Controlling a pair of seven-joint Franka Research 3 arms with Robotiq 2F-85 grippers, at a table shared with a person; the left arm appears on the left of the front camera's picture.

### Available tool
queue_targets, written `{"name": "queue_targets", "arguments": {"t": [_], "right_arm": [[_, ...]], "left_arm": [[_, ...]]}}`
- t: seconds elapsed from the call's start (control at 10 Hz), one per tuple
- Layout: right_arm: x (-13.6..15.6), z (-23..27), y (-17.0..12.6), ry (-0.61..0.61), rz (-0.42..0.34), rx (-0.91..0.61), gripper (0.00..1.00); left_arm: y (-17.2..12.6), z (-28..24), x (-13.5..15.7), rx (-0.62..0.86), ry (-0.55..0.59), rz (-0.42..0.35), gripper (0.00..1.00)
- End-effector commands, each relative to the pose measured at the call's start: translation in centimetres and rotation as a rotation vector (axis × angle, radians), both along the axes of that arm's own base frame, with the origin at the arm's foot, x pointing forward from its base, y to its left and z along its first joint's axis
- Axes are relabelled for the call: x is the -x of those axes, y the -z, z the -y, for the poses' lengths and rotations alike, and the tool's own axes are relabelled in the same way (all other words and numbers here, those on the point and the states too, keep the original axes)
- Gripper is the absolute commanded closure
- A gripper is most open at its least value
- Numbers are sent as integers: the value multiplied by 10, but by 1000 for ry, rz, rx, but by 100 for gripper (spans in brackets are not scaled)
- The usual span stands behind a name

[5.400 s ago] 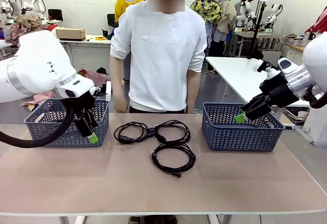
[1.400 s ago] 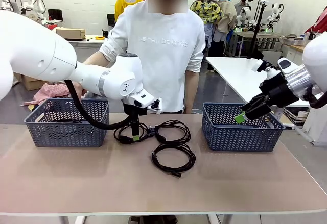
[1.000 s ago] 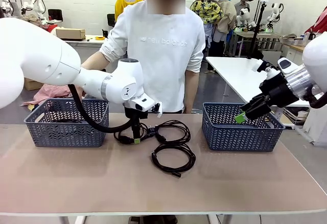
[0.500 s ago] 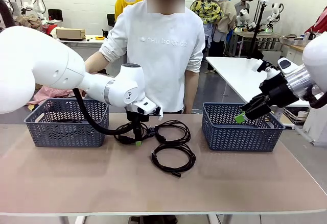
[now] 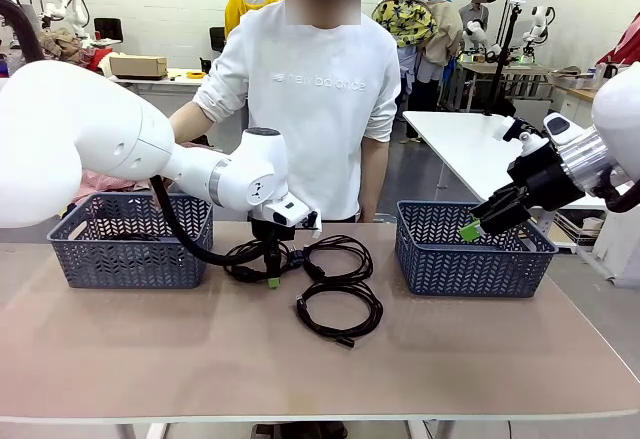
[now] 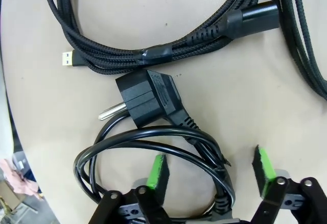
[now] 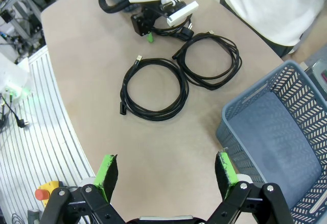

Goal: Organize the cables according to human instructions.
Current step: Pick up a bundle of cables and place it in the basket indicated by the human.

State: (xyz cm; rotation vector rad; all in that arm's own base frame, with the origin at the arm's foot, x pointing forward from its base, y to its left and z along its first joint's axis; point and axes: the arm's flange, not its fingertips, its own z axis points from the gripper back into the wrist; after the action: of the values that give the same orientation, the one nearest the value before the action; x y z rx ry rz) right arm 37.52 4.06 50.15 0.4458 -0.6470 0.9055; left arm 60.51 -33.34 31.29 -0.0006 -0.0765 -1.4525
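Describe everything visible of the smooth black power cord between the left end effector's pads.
The power cord is thin, smooth and black, rubbery-looking, coiled in loose round loops flat on the tan table. Its chunky black plug, with a bare metal pin, lies at the coil's edge beside a braided cable. The left end effector straddles one bunch of loops, green pads either side, not visibly pinching.

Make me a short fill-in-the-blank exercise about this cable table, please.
1. The left pincer straddles a coiled cable whose ___ shows a metal pin.
2. The right pincer hangs with its jaws ___.
3. The person wears a ___ sweatshirt.
Missing words: plug; open; white.
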Motion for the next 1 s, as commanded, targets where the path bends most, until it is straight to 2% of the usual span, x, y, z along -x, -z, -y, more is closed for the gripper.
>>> {"name": "queue_targets", "arguments": {"t": [0.0, 0.1, 0.2, 0.3, 0.4, 0.5, 0.6, 0.8, 0.9], "right_arm": [[-4, 2, 0, -21, 16, -28, 0], [-4, 2, 0, -21, 16, -28, 0], [-4, 2, 0, -21, 16, -28, 0], [-4, 2, 0, -21, 16, -28, 0], [-4, 2, 0, -21, 16, -28, 0], [-4, 2, 0, -21, 16, -28, 0], [-4, 2, 0, -21, 16, -28, 0], [-4, 2, 0, -21, 16, -28, 0], [-4, 2, 0, -21, 16, -28, 0]], "left_arm": [[-3, 1, -2, -16, -13, -2, 32], [-3, 1, -2, -19, -12, -2, 38], [-3, 1, -2, -20, -13, -2, 51], [-5, 1, -1, -17, -14, 1, 57], [-6, 1, 0, -14, -13, 1, 70], [-7, 1, 1, -13, -11, 1, 76], [-9, 1, 1, -14, -12, 2, 89], [-15, 0, 3, -19, -18, 2, 100], [-18, -2, 3, -32, -34, 2, 100]]}}
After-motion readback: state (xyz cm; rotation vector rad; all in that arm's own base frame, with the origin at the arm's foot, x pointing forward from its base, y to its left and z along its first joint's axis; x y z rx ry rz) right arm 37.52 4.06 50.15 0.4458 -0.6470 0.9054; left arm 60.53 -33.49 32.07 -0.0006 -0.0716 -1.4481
